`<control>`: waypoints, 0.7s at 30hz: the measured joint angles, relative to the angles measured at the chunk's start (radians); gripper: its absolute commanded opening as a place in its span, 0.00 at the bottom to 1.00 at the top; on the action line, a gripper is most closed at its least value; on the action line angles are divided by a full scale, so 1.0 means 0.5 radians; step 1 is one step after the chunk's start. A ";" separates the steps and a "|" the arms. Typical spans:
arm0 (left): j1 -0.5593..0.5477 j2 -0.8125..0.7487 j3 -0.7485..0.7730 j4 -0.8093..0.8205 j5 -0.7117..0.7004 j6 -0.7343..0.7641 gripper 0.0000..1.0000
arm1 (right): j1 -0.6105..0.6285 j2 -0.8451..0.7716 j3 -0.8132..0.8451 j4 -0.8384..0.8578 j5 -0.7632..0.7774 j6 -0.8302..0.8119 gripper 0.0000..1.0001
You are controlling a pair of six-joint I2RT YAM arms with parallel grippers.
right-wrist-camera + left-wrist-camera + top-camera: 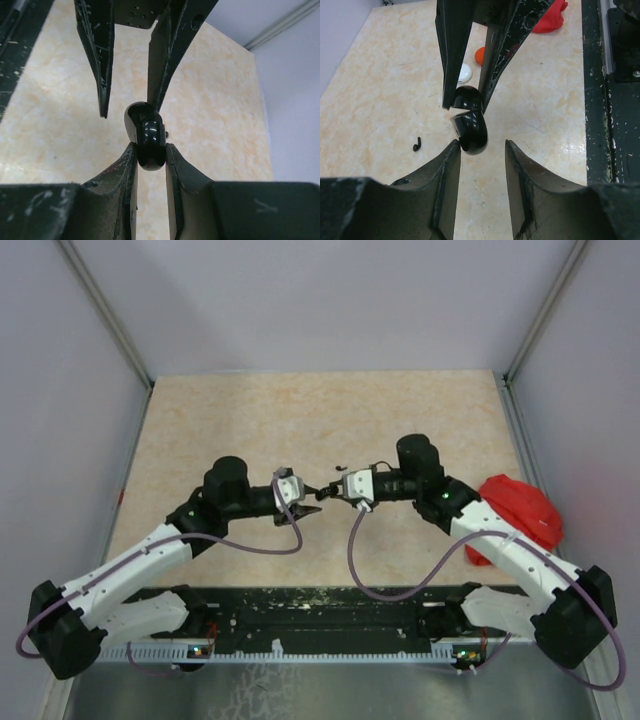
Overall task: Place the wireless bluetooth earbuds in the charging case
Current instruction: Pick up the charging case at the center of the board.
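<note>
Charging case [470, 131], left wrist view: black, just beyond left gripper's [482, 144] spread fingers; black earbud [417, 144] lies on table [380, 90], on its left.
Right wrist view: right gripper [150, 146] pinching case.
Top view: grippers meet mid-table; red cloth [520, 510] right.

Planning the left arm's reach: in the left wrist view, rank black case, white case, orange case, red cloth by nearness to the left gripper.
1. black case, right at the left gripper
2. white case, beyond
3. orange case, just behind it
4. red cloth, far right
</note>
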 measured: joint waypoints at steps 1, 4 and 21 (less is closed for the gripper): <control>0.019 -0.002 0.014 -0.011 0.006 -0.033 0.47 | 0.002 -0.025 -0.001 0.001 0.046 -0.040 0.00; 0.119 -0.014 0.035 -0.031 0.089 -0.149 0.54 | 0.007 -0.106 -0.021 0.049 0.175 -0.152 0.00; 0.784 -0.023 0.035 0.391 0.738 -1.537 0.66 | 0.327 -0.242 -0.449 0.773 0.741 -0.636 0.00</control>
